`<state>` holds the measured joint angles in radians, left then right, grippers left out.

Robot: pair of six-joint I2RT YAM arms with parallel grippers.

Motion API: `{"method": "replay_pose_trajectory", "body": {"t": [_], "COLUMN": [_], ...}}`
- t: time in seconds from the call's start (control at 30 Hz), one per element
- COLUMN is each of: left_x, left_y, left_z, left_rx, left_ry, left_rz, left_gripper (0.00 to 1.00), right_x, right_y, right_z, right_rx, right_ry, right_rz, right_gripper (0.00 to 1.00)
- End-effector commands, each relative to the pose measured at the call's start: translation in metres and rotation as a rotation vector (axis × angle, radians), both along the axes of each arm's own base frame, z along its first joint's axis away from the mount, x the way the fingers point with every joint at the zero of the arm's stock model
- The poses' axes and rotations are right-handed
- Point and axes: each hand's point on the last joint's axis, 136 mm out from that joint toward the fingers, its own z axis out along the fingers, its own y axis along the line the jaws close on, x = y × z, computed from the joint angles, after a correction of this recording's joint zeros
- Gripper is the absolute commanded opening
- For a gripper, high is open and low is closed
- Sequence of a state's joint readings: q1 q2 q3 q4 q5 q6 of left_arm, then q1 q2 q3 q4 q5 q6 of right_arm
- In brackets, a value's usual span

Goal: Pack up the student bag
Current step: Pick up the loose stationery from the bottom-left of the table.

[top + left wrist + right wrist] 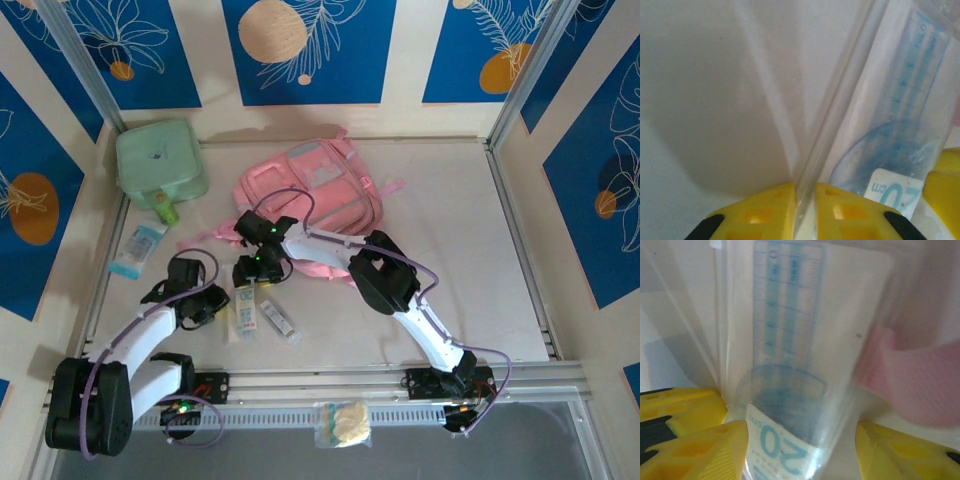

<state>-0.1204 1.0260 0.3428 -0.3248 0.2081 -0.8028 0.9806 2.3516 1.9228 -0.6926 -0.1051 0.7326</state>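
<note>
Student bag (pixel 310 195) lies beyond; left pincer (pixel 805 210), angled down, clamps ruler packet (pixel 900 125), right pincer (pixel 800 432) spread astride it.

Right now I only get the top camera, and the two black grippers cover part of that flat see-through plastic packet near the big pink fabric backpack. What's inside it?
Observer: The left wrist camera shows a pale blue plastic ruler and a half-round blue protractor inside the flat clear plastic packet.
Operator: Is anybody holding it?
Observer: Yes. The left gripper pinches the packet's edge between its yellow fingers.
Operator: And the other one?
Observer: The right gripper is open, with one yellow finger on each side of the packet.
</note>
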Motion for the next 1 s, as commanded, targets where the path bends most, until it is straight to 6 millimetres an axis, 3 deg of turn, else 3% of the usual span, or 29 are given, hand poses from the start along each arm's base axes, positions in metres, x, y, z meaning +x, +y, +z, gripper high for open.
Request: {"method": "replay_pose_trajectory", "body": {"t": [0.0,0.3,0.43,0.67,0.87,0.97], "left_x": [-0.004,-0.014,-0.013,-0.01,-0.008,-0.006], "left_y": [0.004,0.015,0.014,0.014,0.012,0.011], "left_z": [-0.01,-0.019,-0.016,-0.011,-0.006,0.001], "left_rx": [0.028,0.087,0.079,0.078,0.069,0.063], "left_ry": [0.009,0.054,0.04,0.023,0.013,-0.006], "left_rz": [0.004,0.024,0.024,0.025,0.018,0.017], "left_gripper": [0.15,0.1,0.1,0.1,0.1,0.11], "right_x": [-0.011,-0.016,-0.02,-0.025,-0.02,-0.016], "right_y": [0.011,0.026,0.027,0.023,0.019,0.017], "right_z": [0.001,0.048,0.063,0.057,0.054,0.063], "right_rx": [0.01,0.129,0.196,0.213,0.216,0.229], "right_ry": [0.03,0.019,0.053,0.107,0.119,0.107], "right_rz": [0.031,0.062,0.065,0.056,0.044,0.037], "right_gripper": [0.59,0.58,0.51,0.21,0.05,0.0]}}
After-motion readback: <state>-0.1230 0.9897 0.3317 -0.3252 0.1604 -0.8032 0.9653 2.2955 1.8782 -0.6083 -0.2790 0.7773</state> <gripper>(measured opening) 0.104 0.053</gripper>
